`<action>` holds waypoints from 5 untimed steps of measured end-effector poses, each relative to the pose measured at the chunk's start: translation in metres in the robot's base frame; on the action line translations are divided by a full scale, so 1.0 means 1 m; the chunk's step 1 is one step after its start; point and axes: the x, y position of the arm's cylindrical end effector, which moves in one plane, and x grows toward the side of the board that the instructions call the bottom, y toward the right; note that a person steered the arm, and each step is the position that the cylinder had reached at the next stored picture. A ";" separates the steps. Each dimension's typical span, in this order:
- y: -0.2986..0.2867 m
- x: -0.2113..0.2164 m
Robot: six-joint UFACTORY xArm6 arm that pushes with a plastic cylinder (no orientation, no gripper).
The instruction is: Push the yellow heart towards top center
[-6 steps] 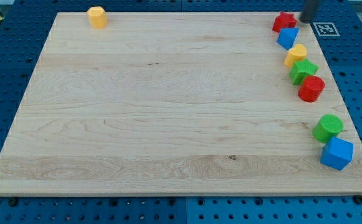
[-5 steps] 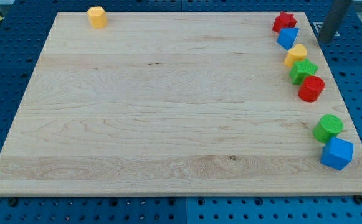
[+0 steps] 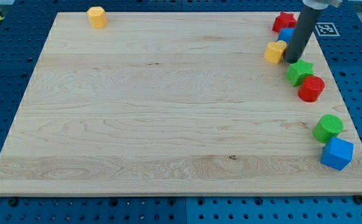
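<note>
The yellow heart (image 3: 275, 51) lies near the board's right edge, in the upper part of the view. My tip (image 3: 291, 60) stands right against its right side, between it and the green star (image 3: 300, 71). The rod rises toward the view's top right and covers part of the blue block (image 3: 285, 34). The red star (image 3: 283, 21) sits just above that blue block.
A red cylinder (image 3: 311, 89) lies below the green star. A green cylinder (image 3: 328, 127) and a blue cube (image 3: 337, 153) sit at the lower right edge. A yellow hexagon block (image 3: 96, 16) sits at the top left. A marker tag (image 3: 326, 28) lies off the wooden board (image 3: 168, 106).
The rod came down from the view's top right to the heart's right side. The yellow heart slid left, away from the green star, which shifted slightly.
</note>
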 end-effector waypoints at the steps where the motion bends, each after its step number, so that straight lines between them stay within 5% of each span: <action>1: -0.002 -0.013; 5: -0.083 -0.057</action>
